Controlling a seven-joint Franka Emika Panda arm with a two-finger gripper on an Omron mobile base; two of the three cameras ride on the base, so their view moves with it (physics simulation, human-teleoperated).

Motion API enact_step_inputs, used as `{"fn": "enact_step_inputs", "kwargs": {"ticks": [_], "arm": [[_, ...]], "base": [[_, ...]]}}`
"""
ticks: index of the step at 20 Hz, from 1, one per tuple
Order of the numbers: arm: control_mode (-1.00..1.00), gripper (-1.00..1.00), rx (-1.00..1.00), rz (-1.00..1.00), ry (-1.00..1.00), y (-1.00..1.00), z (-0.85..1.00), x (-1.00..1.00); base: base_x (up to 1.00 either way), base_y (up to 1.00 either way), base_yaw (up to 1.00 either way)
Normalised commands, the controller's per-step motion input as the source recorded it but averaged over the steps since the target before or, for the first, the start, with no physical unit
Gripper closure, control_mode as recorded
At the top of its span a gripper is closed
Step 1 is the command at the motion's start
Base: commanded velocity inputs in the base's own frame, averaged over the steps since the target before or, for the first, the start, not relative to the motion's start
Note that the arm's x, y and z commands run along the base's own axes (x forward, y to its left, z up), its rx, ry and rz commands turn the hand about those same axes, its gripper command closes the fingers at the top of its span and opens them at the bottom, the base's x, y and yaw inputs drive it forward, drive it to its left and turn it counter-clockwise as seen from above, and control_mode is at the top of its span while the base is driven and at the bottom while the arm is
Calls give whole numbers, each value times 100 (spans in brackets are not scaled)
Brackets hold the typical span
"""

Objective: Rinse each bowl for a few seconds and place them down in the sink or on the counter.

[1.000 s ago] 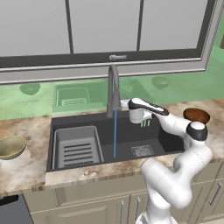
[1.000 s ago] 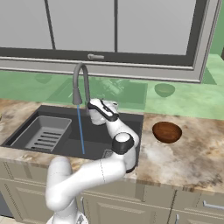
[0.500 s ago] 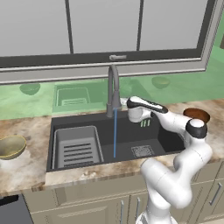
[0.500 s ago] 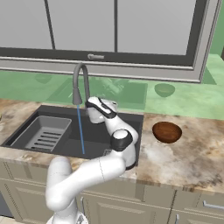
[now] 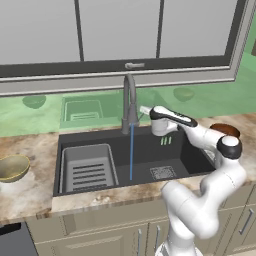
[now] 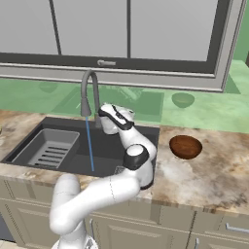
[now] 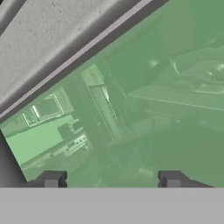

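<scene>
Two bowls, one sink, one faucet, one tray.
One olive-gold bowl (image 5: 12,167) at 9 o'clock; one reddish-brown bowl (image 6: 185,146) at 3 o'clock; one sink (image 5: 177,152) with one faucet (image 5: 129,102), one slotted tray (image 5: 90,167), one drain (image 5: 162,172).

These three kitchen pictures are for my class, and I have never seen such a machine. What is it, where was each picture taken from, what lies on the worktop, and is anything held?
The machine is a white robot arm with dark joints, drawn by computer. Two pictures come from cameras behind the arm, one to its left and one to its right. The third looks out from the hand itself, towards the green glossy wall.

The arm reaches over a dark sink beside the faucet, which runs a thin blue stream. Inside the sink sits a grey slotted tray.

On the mottled counter lie two bowls: an olive-gold bowl left of the sink and a reddish-brown bowl right of it.

The gripper is open and holds nothing.
</scene>
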Motion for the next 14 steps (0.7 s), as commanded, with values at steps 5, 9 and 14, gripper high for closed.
{"fn": "enact_step_inputs", "kwargs": {"ticks": [5,9,14], "arm": [[-100,-100,6,0,0,-31,27,-7],[-100,-100,5,-2,4,-22,30,-16],[-100,-100,6,-3,8,-23,33,-27]], "base": [[0,0,0],[0,0,0],[0,0,0]]}}
